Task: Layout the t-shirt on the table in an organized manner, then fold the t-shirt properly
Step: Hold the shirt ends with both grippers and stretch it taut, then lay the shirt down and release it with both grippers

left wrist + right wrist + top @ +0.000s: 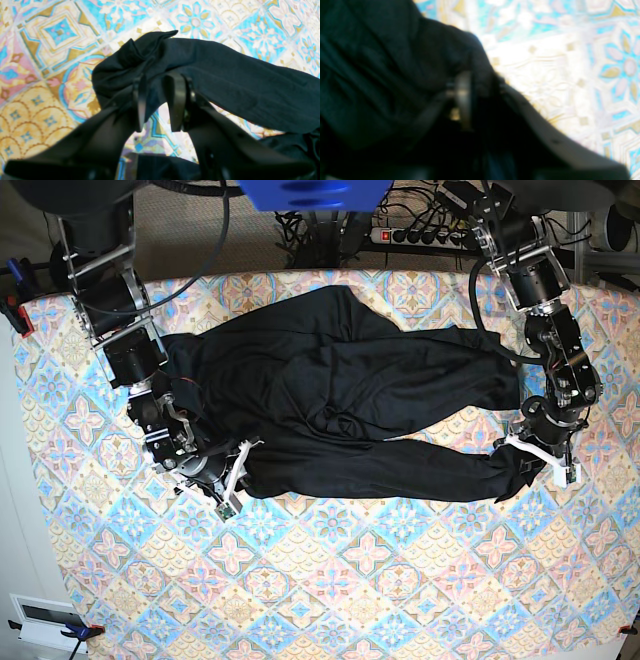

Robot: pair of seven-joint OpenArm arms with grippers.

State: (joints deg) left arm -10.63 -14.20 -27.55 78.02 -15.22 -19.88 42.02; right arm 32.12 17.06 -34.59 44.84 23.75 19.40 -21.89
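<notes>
Black t-shirt (340,410) spread crosswise on the patterned table (330,580), grippers at both lower corners.

Left gripper (157,98) at the shirt's near corner on the base view's right, jaws part open and empty above a bunched fold of fabric. Right gripper (480,100) at the shirt's opposite near corner, jaws drawn in around dark fabric, though too blurred to confirm a firm grip. Shirt body wrinkled, lying mostly in the table's far half.
</notes>
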